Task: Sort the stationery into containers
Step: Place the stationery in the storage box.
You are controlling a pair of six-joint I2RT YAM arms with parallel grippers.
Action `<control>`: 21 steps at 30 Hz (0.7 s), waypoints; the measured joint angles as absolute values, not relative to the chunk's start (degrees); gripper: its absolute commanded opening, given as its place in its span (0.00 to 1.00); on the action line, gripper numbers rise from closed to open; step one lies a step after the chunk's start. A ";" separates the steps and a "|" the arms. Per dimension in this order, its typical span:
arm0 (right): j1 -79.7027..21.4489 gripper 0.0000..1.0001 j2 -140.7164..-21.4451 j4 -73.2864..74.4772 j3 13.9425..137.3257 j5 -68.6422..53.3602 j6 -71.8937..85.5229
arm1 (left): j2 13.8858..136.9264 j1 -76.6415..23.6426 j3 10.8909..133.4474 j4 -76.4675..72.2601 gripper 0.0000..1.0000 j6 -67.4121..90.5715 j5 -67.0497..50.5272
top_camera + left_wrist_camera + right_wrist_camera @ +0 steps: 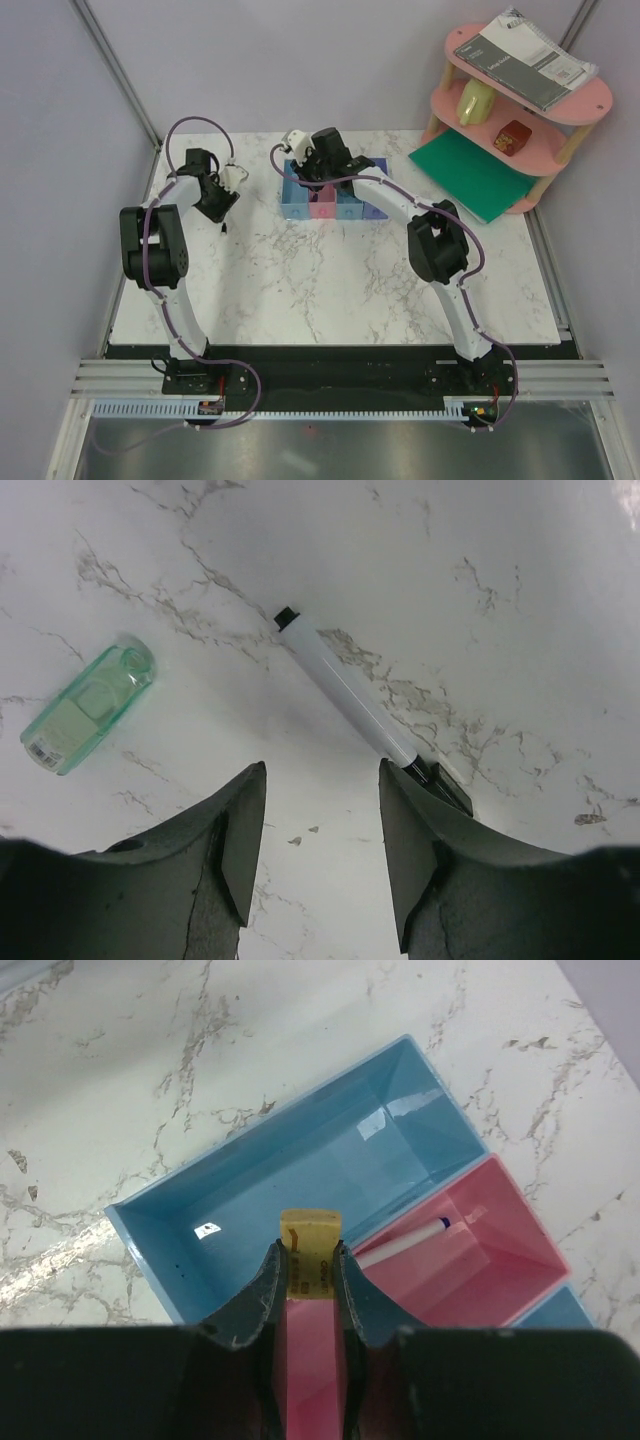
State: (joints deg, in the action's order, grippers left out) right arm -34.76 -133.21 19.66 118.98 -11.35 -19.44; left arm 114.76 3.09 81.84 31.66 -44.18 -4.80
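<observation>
A small yellowish block is clamped tight in the right gripper (308, 1255), one end poking out past the fingertips, hanging right over the blue tray (250, 1185) at the end of the row. Next door, the pink tray (505, 1250) has a blue-tipped pen (400, 1245) lying in it.

Over on the left, a black-capped pen (345, 695) lies diagonally on the marble table (500, 620), with a green bottle (90, 710) flat on its side a bit apart from it. The left gripper (322, 770) hangs above them, fingers apart with nothing between them; the pen's near end runs in by one finger.

From the top cam, the trays (330, 200) sit at the table's far side. Off to the right there's a pink shelf (520, 110) with a notebook (530, 55) on top, and a green mat (470, 170) at its foot.
</observation>
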 measured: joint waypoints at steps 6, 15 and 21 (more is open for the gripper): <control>-35.79 0.20 -135.11 18.83 118.98 -10.39 -19.53 | 114.59 2.87 84.14 31.57 0.55 -40.75 -6.92; -35.90 0.27 -136.03 17.06 119.74 -9.45 -19.55 | 114.59 1.72 83.59 31.94 0.52 -38.20 -9.93; -36.14 0.61 -136.73 16.71 119.94 -8.97 -20.10 | 115.28 1.13 83.02 32.77 0.46 -37.04 -10.74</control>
